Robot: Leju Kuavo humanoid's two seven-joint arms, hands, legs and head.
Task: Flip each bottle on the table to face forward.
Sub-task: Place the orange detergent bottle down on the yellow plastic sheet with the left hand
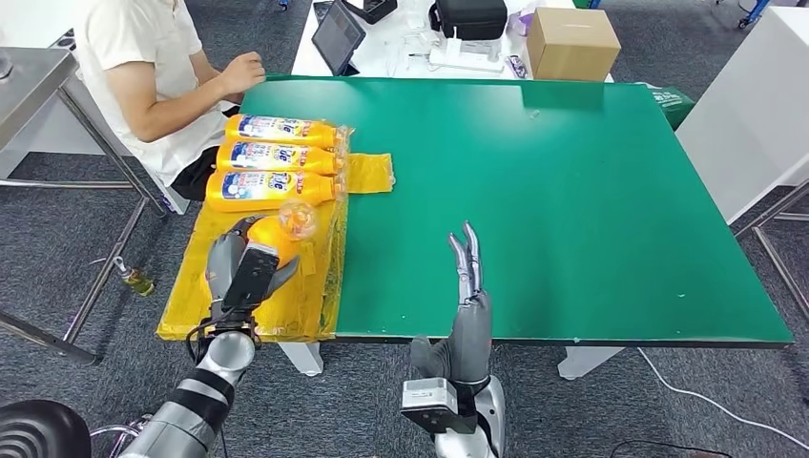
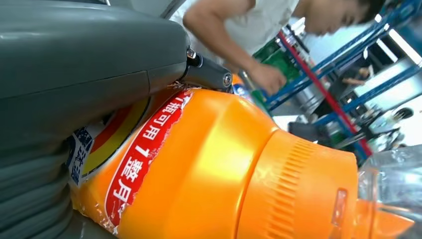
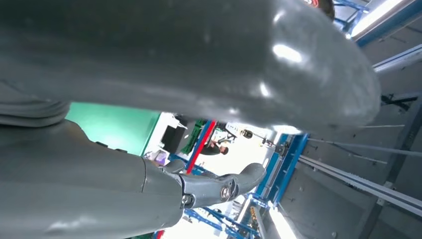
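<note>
Left hand (image 1: 250,262) grips an orange bottle (image 2: 209,169); its red label band reads "可用1整月". Right hand (image 1: 467,286) empty, fingers straight. Three labelled bottles (image 1: 272,157) lie on yellow plastic sheet (image 1: 296,305).

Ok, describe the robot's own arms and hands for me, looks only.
Both arms are silver metal with black bands at the joints; a black cable runs beside the left wrist. The left hand carries a black box-like cover on its back, with grey fingers. The right hand has a grey ribbed cover, slim dark-grey fingers, and a pale grey module with a dark label at its wrist.
</note>
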